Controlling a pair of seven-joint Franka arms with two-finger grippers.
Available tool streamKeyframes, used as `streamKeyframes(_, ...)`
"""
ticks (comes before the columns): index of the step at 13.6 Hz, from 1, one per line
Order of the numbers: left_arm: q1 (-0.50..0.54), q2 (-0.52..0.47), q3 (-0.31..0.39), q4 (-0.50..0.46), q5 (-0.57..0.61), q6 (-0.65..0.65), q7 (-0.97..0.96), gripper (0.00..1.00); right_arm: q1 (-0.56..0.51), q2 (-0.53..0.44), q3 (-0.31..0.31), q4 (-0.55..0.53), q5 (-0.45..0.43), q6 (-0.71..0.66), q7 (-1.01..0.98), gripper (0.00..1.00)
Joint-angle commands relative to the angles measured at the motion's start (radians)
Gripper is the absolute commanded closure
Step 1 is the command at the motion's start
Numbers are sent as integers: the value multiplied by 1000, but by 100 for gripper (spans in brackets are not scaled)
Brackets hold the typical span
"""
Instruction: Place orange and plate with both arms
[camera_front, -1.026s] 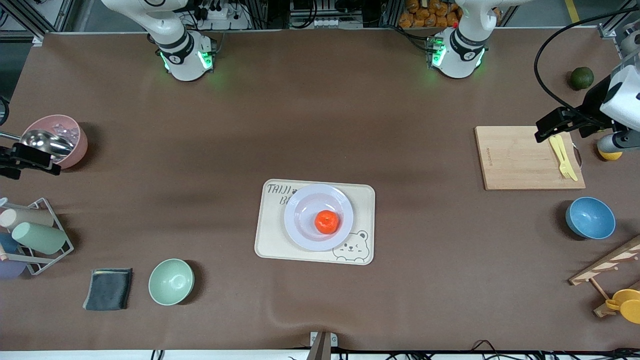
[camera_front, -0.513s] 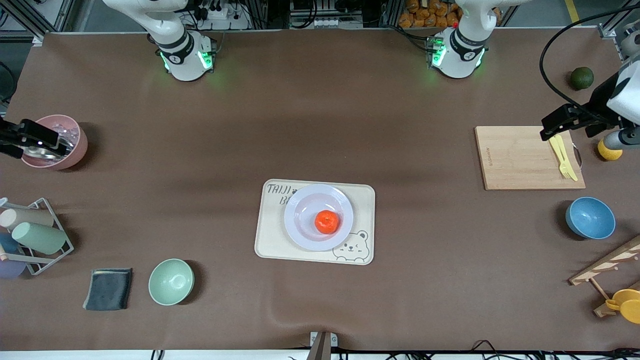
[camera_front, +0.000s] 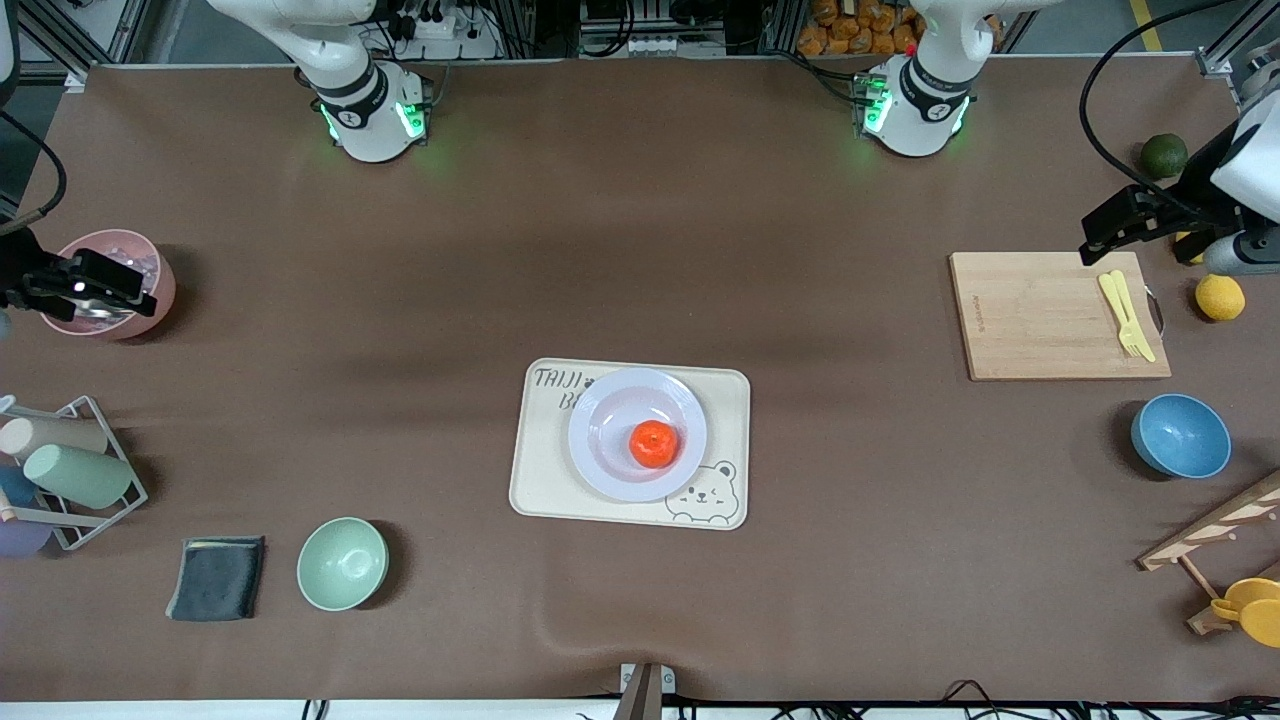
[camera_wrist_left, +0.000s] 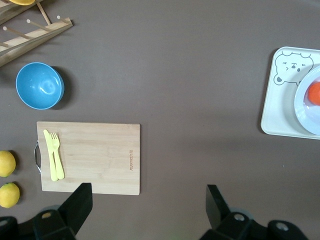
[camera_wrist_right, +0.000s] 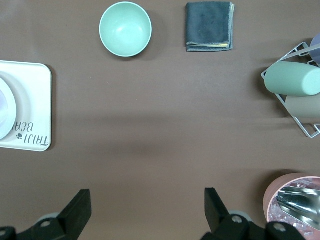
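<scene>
The orange (camera_front: 654, 443) lies on the lavender-white plate (camera_front: 605, 425), which rests on the cream bear tray (camera_front: 535, 490) at the table's middle. My left gripper (camera_front: 1112, 228) is open and empty in the air over the cutting board's corner, at the left arm's end. My right gripper (camera_front: 92, 286) is open and empty over the pink cup, at the right arm's end. The left wrist view shows its gripper (camera_wrist_left: 148, 206), the orange (camera_wrist_left: 314, 94) and the plate (camera_wrist_left: 304, 111). The right wrist view shows its gripper (camera_wrist_right: 147, 207) and the plate's rim (camera_wrist_right: 4, 107); the orange is out of that view.
A wooden cutting board (camera_front: 1040, 320) holds a yellow fork (camera_front: 1125, 313). A lemon (camera_front: 1220, 297), a dark green fruit (camera_front: 1163, 155) and a blue bowl (camera_front: 1180, 436) are near it. A pink cup (camera_front: 150, 295), cup rack (camera_front: 70, 470), grey cloth (camera_front: 216, 578) and mint bowl (camera_front: 342, 563) are at the right arm's end.
The left gripper has moved toward the bases, uncovering the lemon. The right gripper has moved in over the pink cup. The orange and plate have not moved.
</scene>
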Motion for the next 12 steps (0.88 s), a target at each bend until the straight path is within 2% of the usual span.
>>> streamKeyframes(1, 10, -11, -6, 7, -2, -20, 22, 0, -36, -60, 39, -45, -22, 6, 22, 0)
streamKeyframes(2, 10, -8, -6, 8, 0, -20, 22, 0, -36, -58, 41, -37, -26, 5, 24, 0)
streamKeyframes(4, 5, 0, -4, 18, 0, -20, 8, 0, -24, -55, 44, -25, -106, 5, 25, 0)
streamKeyframes(5, 5, 0, -4, 24, 3, -20, 13, 0, -26, -57, 45, -23, -114, 3, 24, 0)
streamKeyframes(12, 11, 0, -1, 24, 3, -20, 19, 0, -24, -46, 45, 0, -94, -7, 27, 0)
